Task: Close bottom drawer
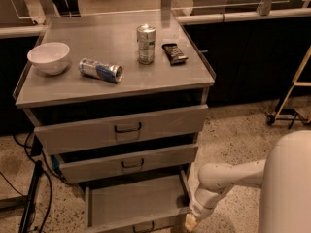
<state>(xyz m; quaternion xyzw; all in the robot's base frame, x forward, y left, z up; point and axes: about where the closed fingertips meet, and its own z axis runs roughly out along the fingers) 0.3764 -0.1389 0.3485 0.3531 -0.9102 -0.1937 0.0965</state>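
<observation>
The bottom drawer (136, 203) of the grey metal cabinet is pulled far out, its empty grey inside showing. Its slim front panel with a small dark loop handle (144, 226) lies at the lower edge of the camera view. My gripper (190, 223) sits at the end of the white arm, just right of the drawer's front right corner, close to or touching it. The tip is cut off by the lower edge of the view.
The middle drawer (127, 162) and top drawer (124, 128) stand slightly open. On the cabinet top (160, 76) are a white bowl (48, 57), a lying can (101, 70), an upright can (146, 43) and a dark snack bar (174, 53). Cables (34, 188) lie left; a ladder foot (286, 111) stands right.
</observation>
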